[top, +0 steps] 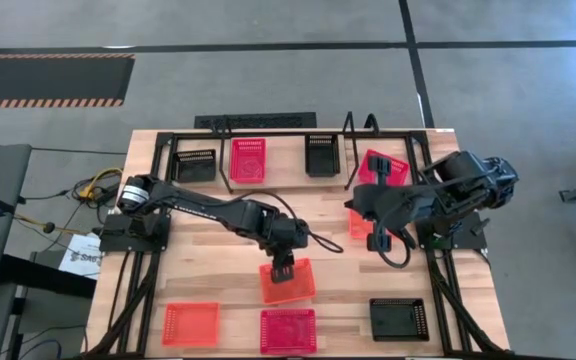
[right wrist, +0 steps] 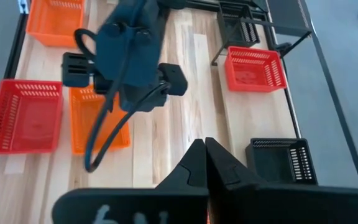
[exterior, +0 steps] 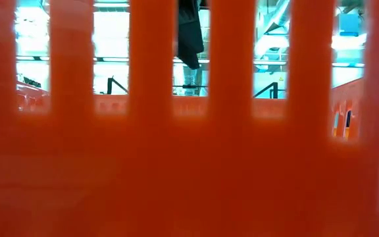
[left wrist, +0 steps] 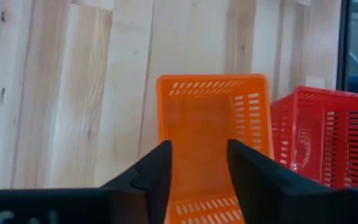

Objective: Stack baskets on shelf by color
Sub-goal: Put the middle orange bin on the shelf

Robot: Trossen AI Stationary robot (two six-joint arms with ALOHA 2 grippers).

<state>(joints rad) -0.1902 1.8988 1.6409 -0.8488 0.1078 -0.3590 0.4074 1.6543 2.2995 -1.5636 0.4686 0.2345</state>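
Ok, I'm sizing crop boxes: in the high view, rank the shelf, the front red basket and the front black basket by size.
1. shelf
2. front red basket and front black basket: look alike, unranked.

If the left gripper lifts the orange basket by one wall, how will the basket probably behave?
The orange basket looks like thin perforated plastic, so it is probably light and fairly stiff. Held at one wall by the left gripper, it may tilt. Its flat base suggests it would slide rather than roll.

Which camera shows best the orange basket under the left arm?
The left wrist view: the orange basket fills it between the open fingers. The high view shows it small, the right wrist view half hidden, the low view doubtful.
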